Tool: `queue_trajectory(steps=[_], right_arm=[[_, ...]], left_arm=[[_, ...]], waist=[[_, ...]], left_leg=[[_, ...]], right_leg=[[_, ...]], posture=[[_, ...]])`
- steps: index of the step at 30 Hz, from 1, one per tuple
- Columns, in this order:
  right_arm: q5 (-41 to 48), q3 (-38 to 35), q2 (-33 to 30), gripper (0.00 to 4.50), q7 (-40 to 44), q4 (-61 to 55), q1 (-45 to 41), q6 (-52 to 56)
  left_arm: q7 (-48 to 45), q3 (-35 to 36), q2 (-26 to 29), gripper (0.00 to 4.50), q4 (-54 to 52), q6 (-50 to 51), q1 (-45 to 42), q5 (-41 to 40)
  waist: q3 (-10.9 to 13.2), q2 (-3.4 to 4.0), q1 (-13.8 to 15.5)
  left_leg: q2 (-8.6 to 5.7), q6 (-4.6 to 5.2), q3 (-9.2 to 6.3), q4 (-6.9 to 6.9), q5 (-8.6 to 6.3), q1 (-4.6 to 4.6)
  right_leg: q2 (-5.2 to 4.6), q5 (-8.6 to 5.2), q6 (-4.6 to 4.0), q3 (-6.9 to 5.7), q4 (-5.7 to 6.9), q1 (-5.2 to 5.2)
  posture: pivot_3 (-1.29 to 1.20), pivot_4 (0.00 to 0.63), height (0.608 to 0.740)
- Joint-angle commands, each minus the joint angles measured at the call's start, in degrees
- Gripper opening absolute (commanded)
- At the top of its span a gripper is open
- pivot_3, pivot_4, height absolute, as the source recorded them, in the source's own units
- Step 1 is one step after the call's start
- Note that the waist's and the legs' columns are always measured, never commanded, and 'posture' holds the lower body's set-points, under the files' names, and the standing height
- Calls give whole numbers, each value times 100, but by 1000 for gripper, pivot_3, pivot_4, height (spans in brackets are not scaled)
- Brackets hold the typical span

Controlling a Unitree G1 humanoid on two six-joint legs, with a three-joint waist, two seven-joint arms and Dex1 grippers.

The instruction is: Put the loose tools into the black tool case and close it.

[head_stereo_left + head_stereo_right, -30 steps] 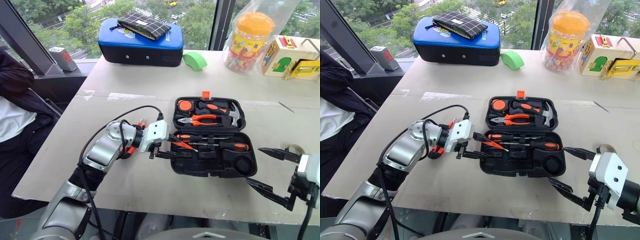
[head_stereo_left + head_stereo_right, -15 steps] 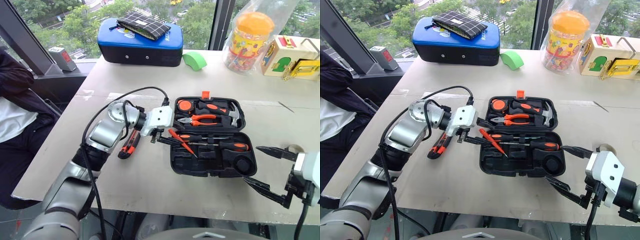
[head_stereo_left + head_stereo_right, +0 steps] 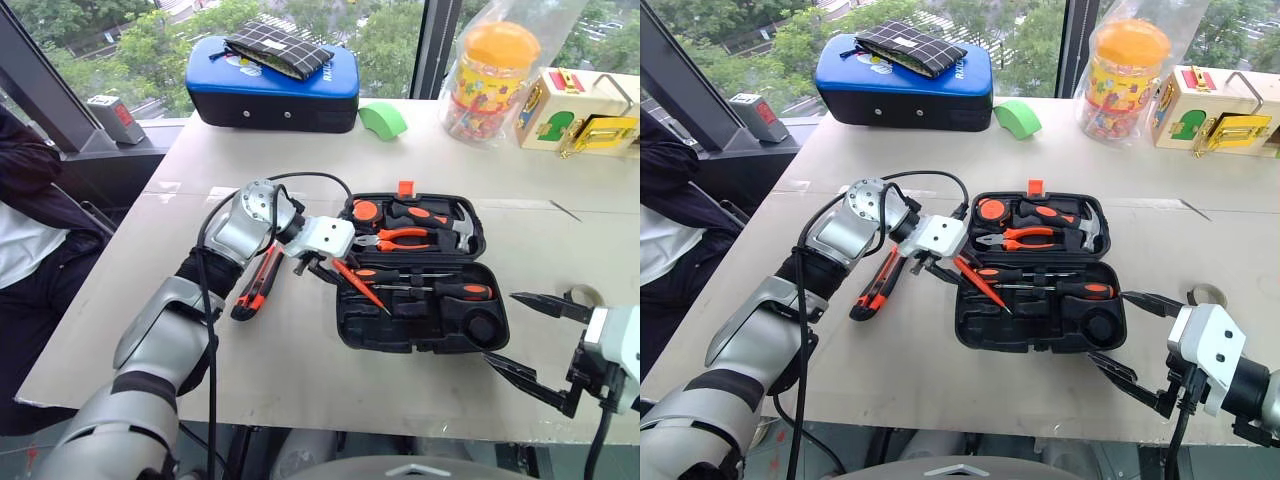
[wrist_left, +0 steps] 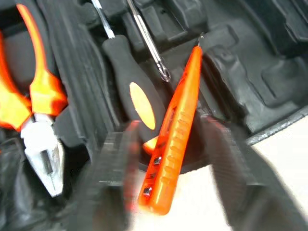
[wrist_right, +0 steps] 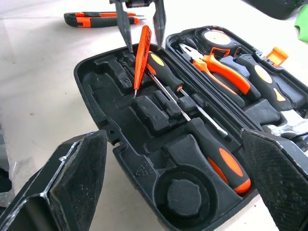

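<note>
While angled down over open black moulded-plastic tool case (image 3: 425, 310), left gripper (image 3: 322, 270) jaws straddling small all-orange tester screwdriver (image 3: 360, 288), grip uncertain; right gripper (image 3: 525, 335) jaws wide.

The black tool case (image 3: 420, 325) lies open and flat on the bench (image 3: 300, 370), its small orange latch (image 3: 406, 188) on the far edge of the lid half. Two slim screwdrivers with orange-and-black handles (image 3: 463, 291) rest side by side in the near half. The all-orange tester screwdriver (image 3: 360, 287) leans slantwise over the case's left end, tip down among the recesses. The orange-and-black utility knife (image 3: 258, 284) lies on the bench just left of the case.
</note>
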Motion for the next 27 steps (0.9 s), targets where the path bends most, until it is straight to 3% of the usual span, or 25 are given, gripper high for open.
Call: queue_trajectory(steps=[1,8,14,19,24,27], right_arm=[[-15,-93,75,4500,-61,-166,73,-108],[-61,-76,106,4500,-64,-138,74,-149],[-80,-80,106,4500,-42,-114,72,-170],[-38,-146,98,4500,-16,-145,146,-152],[-10,-175,83,4500,0,-147,184,-150],[-7,-159,68,4500,-5,-136,161,-146]], left_arm=[[-29,11,9,229,178,-168,-186,-37],[-29,-131,219,83,-290,343,-242,-982],[721,232,14,83,-1869,2694,284,-1104],[1618,391,26,83,-3369,5335,1016,-1511],[2215,539,19,83,-3782,6352,1342,-1671],[2330,428,103,83,-3786,6274,1454,-1612]], waist=[[-1,2,10],[2,-4,2],[2,-3,1],[0,0,-72],[0,0,-60],[0,0,-29]], left_leg=[[0,2,0,2,-1,1],[-2,6,-4,14,-3,0],[-2,5,-11,13,-3,0],[1,5,-11,12,-3,3],[2,5,-11,13,-3,4],[1,5,-9,14,-2,4]], right_leg=[[0,0,0,0,3,1],[-1,0,1,0,20,0],[0,-9,14,-3,21,1],[3,-10,14,0,27,0],[2,-9,13,0,28,1],[0,-9,13,1,28,1]], posture=[[0,150,740],[0,150,740],[0,150,740],[0,150,740],[0,150,740],[0,150,740]])
